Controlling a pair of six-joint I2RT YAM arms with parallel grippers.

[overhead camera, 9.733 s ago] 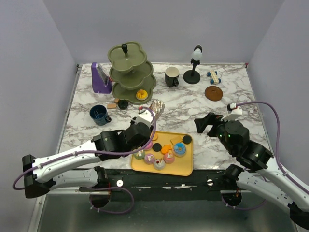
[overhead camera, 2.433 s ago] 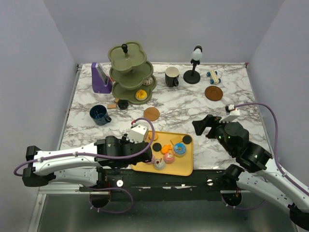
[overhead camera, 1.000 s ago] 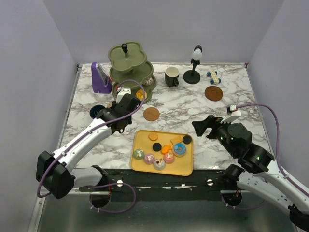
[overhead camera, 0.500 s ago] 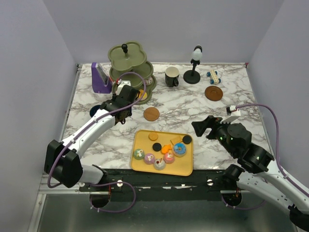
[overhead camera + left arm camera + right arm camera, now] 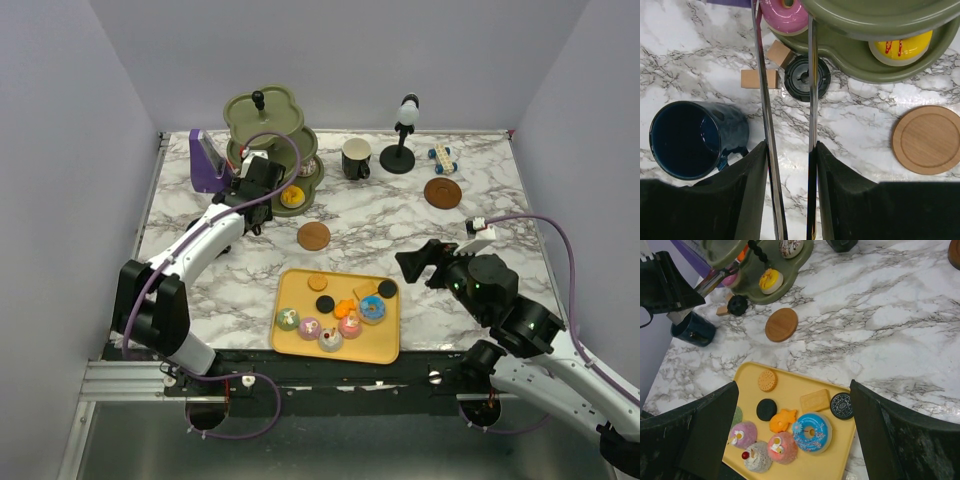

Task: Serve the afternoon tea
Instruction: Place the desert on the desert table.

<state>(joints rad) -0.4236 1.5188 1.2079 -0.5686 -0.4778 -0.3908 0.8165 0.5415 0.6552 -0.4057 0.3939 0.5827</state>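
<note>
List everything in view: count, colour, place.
tiered stand: one, olive-green, back left
yellow doughnut, white-topped cupcake: one each, bottom tier
pink doughnut: one, at bottom tier's edge, gripped
tray: one, yellow, near edge
tray treats: about ten, mixed, including blue doughnut
coasters: two, brown, mid-table and back right
dark-blue mug: one, front-left of stand
black mug: one, right of stand
round black plastic part, tan blocks: one and two, by stand's base
purple holder: one, left of stand
black stand with white ball: one, back
blue-and-white toy: one, back right
left gripper: shut on pink doughnut
right gripper: open, above table right of tray
</note>
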